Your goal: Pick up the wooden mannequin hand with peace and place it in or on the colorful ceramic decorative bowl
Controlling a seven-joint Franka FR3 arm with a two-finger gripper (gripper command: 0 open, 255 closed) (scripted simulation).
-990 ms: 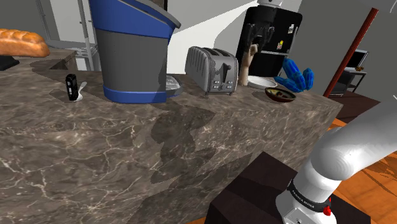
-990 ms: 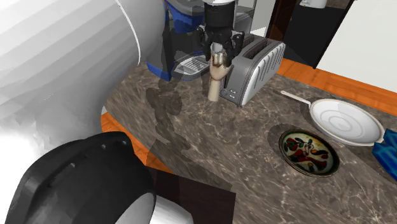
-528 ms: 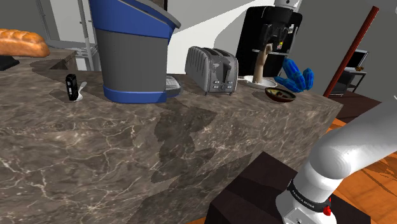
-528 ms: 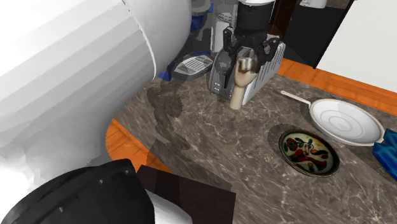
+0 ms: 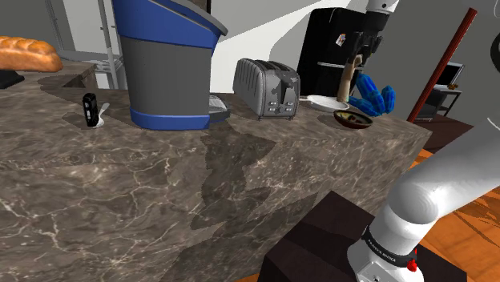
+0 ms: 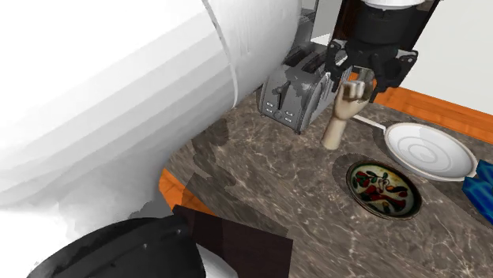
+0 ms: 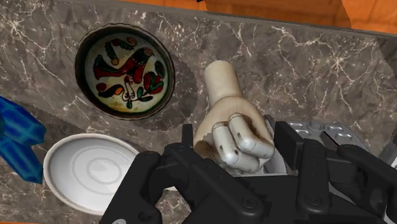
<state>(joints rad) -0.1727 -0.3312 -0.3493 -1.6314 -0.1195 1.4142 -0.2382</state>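
Observation:
My black gripper (image 6: 365, 75) is shut on the fist end of a pale wooden mannequin hand (image 6: 343, 114), which hangs tilted above the marble counter with its wrist stump pointing down. In the wrist view the fingers clasp the wooden hand (image 7: 232, 124) from both sides, with the gripper (image 7: 235, 149) around its knuckles. The colourful bowl (image 7: 125, 71), dark-rimmed with a red and green pattern inside, sits on the counter just beyond the stump. In the second exterior view, the bowl (image 6: 384, 189) lies below and right of the hand. From the shoulder view, the hand (image 5: 346, 78) hangs above the bowl (image 5: 353, 119).
A white plate-like pan (image 6: 430, 150) lies right beside the bowl, and a blue object (image 7: 16, 137) sits past it. A silver toaster (image 6: 296, 99) stands close behind the hand. A big blue-grey coffee machine (image 5: 164, 64) stands further along; the counter edge (image 5: 417, 140) drops off near the bowl.
The gripper has carried the wooden hand away from the toaster's front and toward the bowl, rightward in both exterior views. The grip has not changed.

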